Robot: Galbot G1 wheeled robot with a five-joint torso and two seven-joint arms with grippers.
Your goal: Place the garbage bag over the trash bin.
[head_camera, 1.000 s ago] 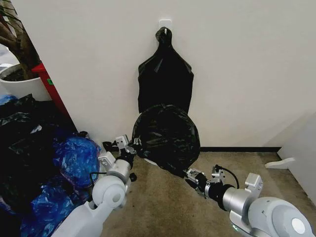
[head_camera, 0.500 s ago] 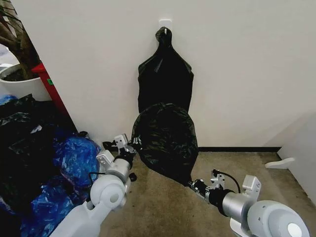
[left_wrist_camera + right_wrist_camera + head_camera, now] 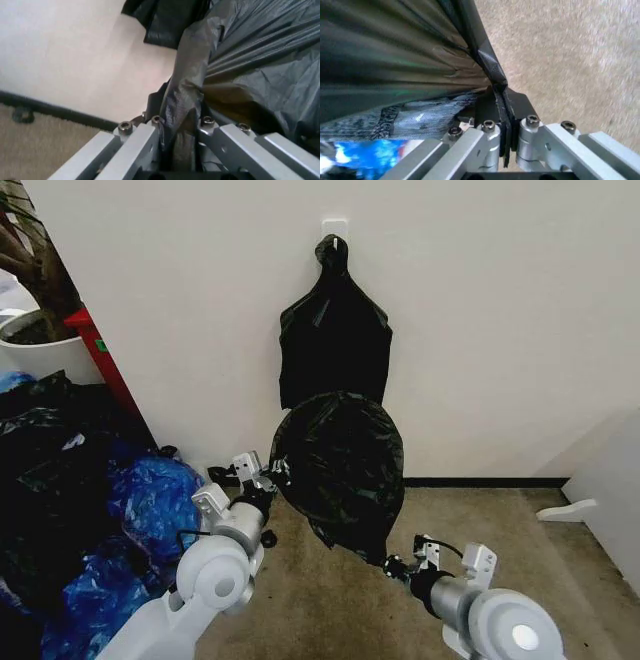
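The glossy black garbage bag (image 3: 340, 460) is stretched open in front of the wall, between my two grippers. My left gripper (image 3: 268, 473) is shut on the bag's left edge; in the left wrist view the crinkled plastic (image 3: 187, 93) runs down between the fingers of the gripper (image 3: 179, 114). My right gripper (image 3: 388, 564) is shut on the bag's lowest corner, near the floor. In the right wrist view a thin fold of the bag (image 3: 487, 63) is pinched in the gripper (image 3: 501, 114). The trash bin is hidden behind the bag.
A flat black bunch (image 3: 335, 330) hangs from a wall hook above the bag. Blue plastic bags (image 3: 150, 500) and dark ones pile up at the left, with a white plant pot (image 3: 45, 355) behind. A white foot (image 3: 568, 511) lies on the carpet at right.
My right gripper has moved down and shut on the bag's lower corner. A sliver of white rim seen earlier is now covered. The left gripper barely moved.
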